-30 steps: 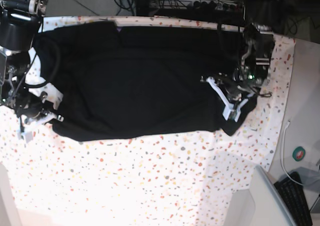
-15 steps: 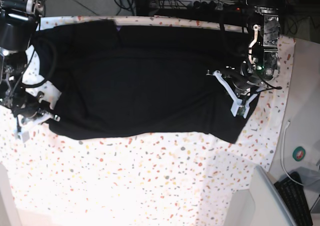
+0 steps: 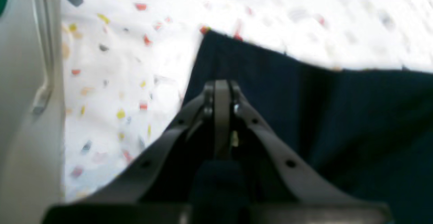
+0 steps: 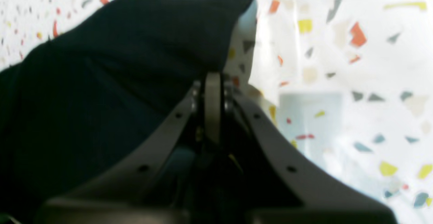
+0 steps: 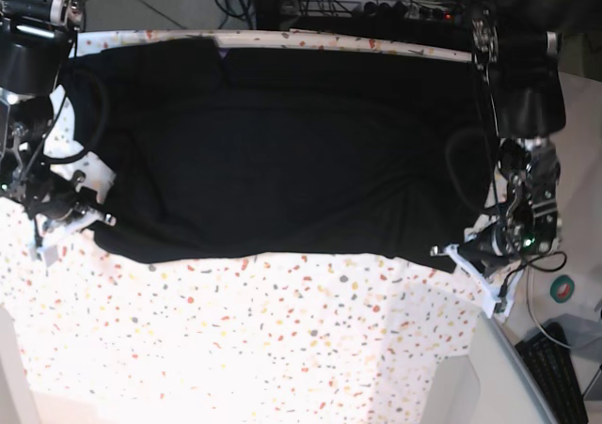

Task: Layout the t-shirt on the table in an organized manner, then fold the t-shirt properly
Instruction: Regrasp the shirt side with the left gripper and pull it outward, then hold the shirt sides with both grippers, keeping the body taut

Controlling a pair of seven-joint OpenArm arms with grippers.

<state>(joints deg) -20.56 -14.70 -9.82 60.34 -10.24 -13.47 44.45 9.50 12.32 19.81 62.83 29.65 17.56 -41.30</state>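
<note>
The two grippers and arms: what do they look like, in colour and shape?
In the wrist views, each gripper, left and right, has two dark grey fingers with small round holes, narrowing to a tip. In the base view, the finger parts look white, the arms are black with bulky rounded joints and looping black cables, and a small green light glows near the left wrist.

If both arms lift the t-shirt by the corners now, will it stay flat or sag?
Likely sag: the t-shirt is limp cloth, already draping over the right gripper. It probably slides easily on the table. The grippers would hold only the corners, so the middle should droop.
</note>
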